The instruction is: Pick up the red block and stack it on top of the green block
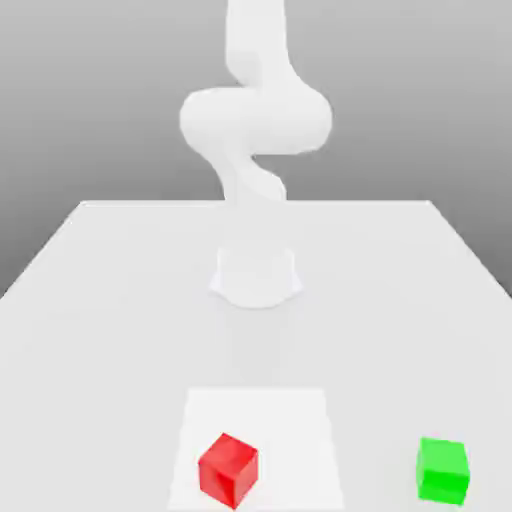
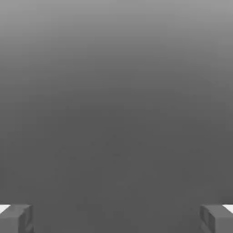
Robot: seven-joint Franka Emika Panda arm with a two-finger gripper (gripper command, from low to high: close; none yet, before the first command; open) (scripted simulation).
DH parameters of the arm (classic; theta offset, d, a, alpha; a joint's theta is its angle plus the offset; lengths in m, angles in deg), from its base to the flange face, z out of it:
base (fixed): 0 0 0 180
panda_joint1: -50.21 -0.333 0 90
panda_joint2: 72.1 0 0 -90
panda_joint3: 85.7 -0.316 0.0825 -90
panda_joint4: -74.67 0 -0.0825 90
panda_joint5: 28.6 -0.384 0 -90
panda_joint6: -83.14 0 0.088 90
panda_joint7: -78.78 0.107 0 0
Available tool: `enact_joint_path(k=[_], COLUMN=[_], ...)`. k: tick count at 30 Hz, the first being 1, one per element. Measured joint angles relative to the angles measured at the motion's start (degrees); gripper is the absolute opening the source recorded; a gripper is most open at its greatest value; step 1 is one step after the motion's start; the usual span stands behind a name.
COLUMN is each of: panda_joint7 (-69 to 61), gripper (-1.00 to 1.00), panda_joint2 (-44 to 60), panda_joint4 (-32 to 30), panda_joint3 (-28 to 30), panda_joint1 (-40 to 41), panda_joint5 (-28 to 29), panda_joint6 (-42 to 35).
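Exterior view: bright, near washed out; I can barely separate the pale arm (image 1: pixel 257 120) from the table (image 1: pixel 120 330) below it. Behind the arm, backdrop grades from dark grey low down to lighter grey above. Red block (image 1: pixel 229 470): faces differ in shade, no clear cast shadow beside it. Hand view: dim, smooth grey gradient.

The arm (image 1: pixel 256 120) is white all over, with smooth, round parts like fat tubes. Its foot (image 1: pixel 256 280) is white too, with a curved front edge. The two finger tips (image 2: pixel 13 220) are gray and look like little boxes.
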State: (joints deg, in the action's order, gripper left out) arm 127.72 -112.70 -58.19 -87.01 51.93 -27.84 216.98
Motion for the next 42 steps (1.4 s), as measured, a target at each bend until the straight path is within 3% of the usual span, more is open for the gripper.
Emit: enact_joint_path(k=[13, 24, 29, 30, 37, 42], panda_joint7=[16.48, 26.18, 28.05, 28.28, 28.35, 26.53], gripper=[0.0, 0.0, 0.0, -1.0, -1.0, -1.0], panda_joint2=[27.45, 49.89, 60.21, 61.59, 61.59, 52.76], panda_joint4=[-5.63, -10.35, -9.37, -9.17, -9.18, -10.48], panda_joint3=[-4.44, -4.37, -2.93, -2.64, -2.69, -4.09], panda_joint1=[6.76, 8.2, 7.16, 6.92, 6.98, 7.55], panda_joint5=[4.34, 2.45, 3.74, 4.01, 4.09, 1.94], panda_joint6=[10.73, 20.01, 27.97, 29.09, 29.18, 21.65])
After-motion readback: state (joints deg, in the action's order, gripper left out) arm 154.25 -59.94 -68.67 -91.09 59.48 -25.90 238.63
